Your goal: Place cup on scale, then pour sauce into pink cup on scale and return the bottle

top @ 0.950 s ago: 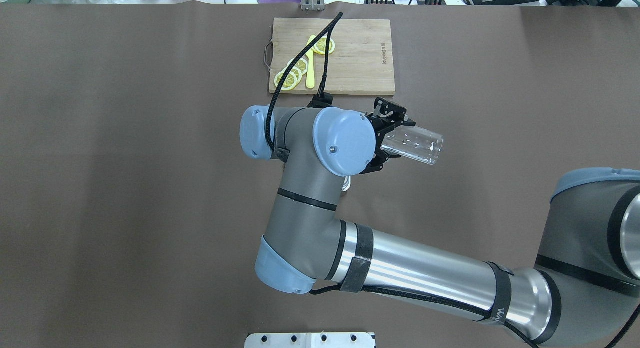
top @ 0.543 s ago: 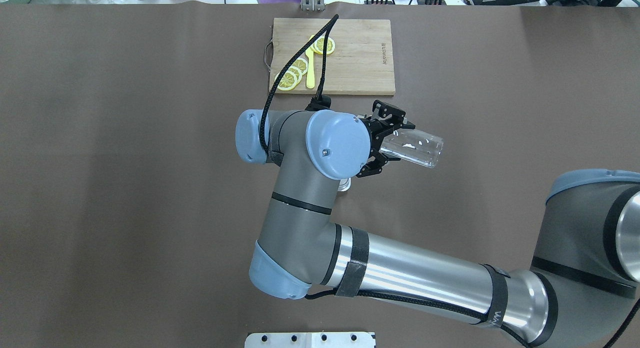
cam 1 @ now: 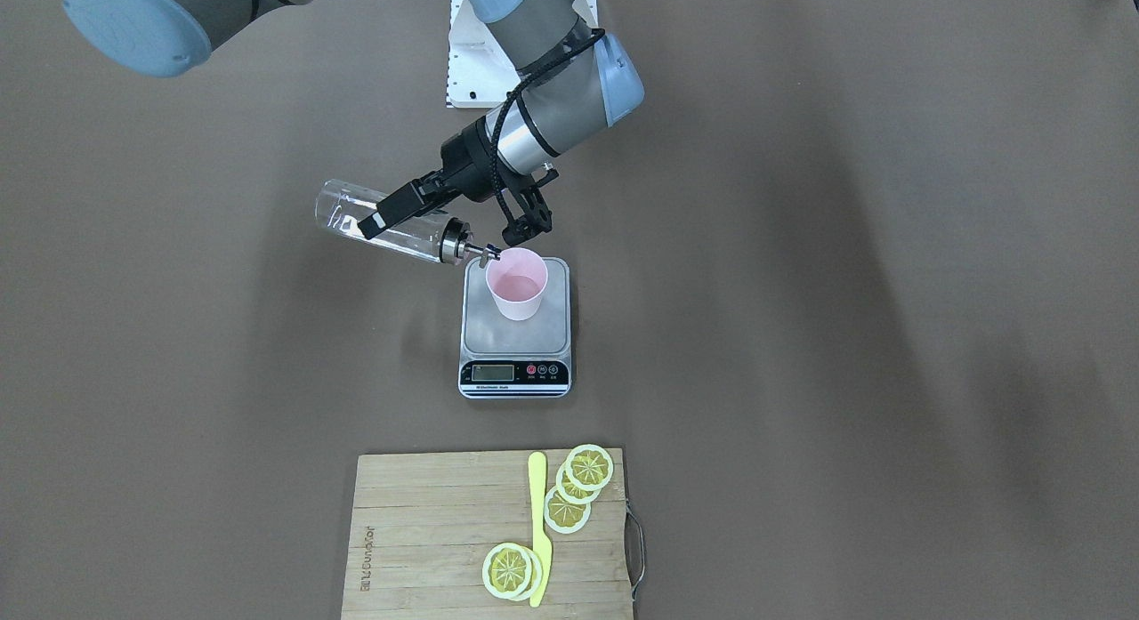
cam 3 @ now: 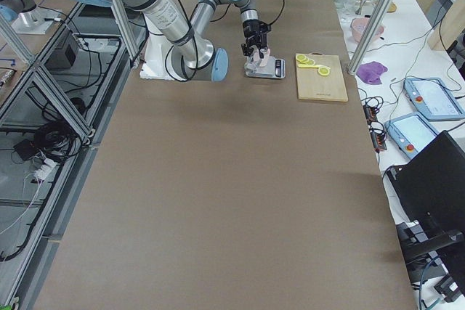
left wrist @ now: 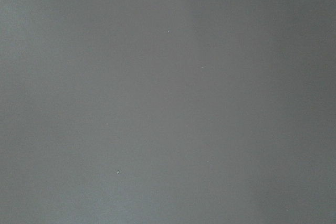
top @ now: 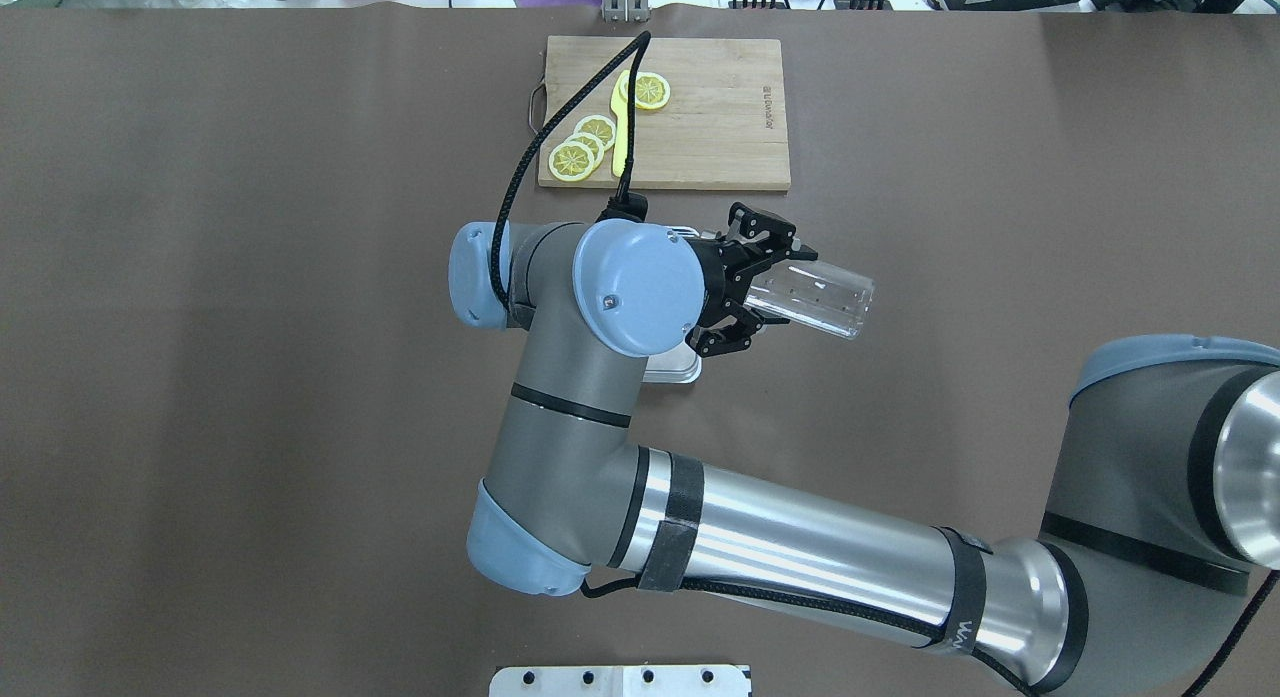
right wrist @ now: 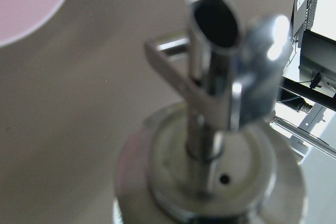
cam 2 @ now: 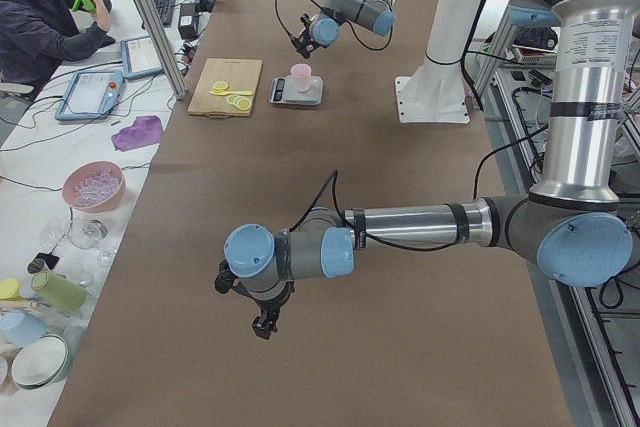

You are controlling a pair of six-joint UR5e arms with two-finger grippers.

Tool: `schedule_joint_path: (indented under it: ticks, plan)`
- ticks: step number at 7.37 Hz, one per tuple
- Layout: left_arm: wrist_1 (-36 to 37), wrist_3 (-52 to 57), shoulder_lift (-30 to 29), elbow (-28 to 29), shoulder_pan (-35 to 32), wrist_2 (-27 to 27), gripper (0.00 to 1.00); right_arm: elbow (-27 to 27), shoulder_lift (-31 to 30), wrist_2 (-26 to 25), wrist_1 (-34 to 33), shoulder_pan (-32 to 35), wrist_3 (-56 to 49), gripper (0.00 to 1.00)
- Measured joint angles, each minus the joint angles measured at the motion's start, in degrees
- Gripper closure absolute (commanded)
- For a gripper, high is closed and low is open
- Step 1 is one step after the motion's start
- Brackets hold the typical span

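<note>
Glass bottle [cam 1: 343, 213] tilted in right claw [top: 778, 289] | spout [cam 1: 480, 253] at cup [cam 1: 516, 284] rim | left claw [cam 2: 262, 323] open

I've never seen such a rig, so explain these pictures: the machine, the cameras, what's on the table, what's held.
The machine is two robot arms at a brown table. One picture looks down from across the table, one from behind the robot, two from the table's ends, two from cameras on the wrists. The right gripper is shut on a clear bottle, tipped with its spout at the rim of a pink cup. The cup stands on a scale. Farther from the robot lies a board with lemon slices and a yellow knife. The left gripper hangs over the table far from all this; it is open. Its camera shows only blank grey.
</note>
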Motion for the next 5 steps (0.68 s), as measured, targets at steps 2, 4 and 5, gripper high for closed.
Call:
schedule_joint_path:
  ticks: [2, 4, 5]
  plan:
    - [-0.11, 0.06, 0.0, 0.38, 0.0, 0.0, 0.02, -0.78, 0.27, 0.01, -0.6, 0.0, 0.52, 1.0]
    - [-0.22, 0.07, 0.0, 0.53, 0.0, 0.0, 0.02, -0.84, 0.65, 0.09, -3.08, -0.01, 0.87, 1.0]
    - [-0.25, 0.07, 0.0, 0.56, 0.0, 0.0, 0.02, -0.85, 0.79, 0.17, -3.94, -0.01, 0.93, 1.0]
